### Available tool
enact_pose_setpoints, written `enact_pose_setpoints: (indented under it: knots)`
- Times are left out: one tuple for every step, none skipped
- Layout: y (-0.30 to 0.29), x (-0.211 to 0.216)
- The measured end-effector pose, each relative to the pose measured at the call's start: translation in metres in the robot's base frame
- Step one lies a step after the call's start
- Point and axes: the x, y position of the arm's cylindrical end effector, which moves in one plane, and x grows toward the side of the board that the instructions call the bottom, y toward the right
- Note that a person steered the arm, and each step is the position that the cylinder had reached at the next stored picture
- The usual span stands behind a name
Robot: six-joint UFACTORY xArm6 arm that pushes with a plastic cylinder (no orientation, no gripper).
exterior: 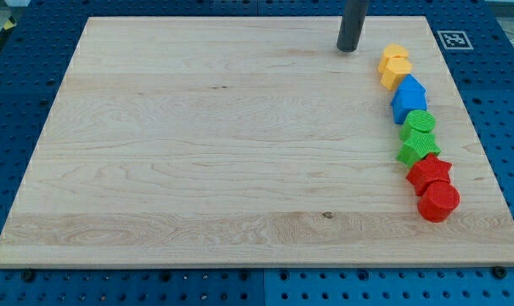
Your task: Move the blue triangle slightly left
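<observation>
The camera view shows a pale wooden counter (223, 144) lying on a blue perforated base (19, 289). My tip (348, 49), the lower end of the dark rod that serves as the end effector, stands near the view's top edge of the counter, right of centre. It is a plain rod with no jaws, so it holds nothing and touches no block.

All the blocks sit in 1 column to the view's right of my tip and run down toward the view's bottom.

Closest to my tip, just to its right and a little lower, are 2 yellow blocks (394, 66), pressed against each other; their exact shapes are hard to make out.

Below them, lower right of my tip, are the blue blocks. The upper one, the blue triangle (412, 87), touches the lower yellow block. A second blue block (407, 107) sits right under it, and I cannot tell where one ends and the other begins.

Farther down from my tip come a green round block (421, 121) and a green star-like block (419, 148), touching each other.

Farthest from my tip, at the column's bottom, lie a red star (430, 172) and a red round block (437, 202).

A black-and-white marker tag (454, 39) sits on the base to the right of my tip, beyond the counter's corner.
</observation>
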Motion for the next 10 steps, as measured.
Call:
enact_pose_setpoints:
  knots:
    - [0.063,-0.01]
    - [0.088,0.014]
    - [0.106,0.048]
    - [0.121,0.073]
    - [0.119,0.106]
    - [0.105,0.123]
    - [0.088,0.123]
    - [0.074,0.123]
    - [0.039,0.124]
    - [0.004,0.124]
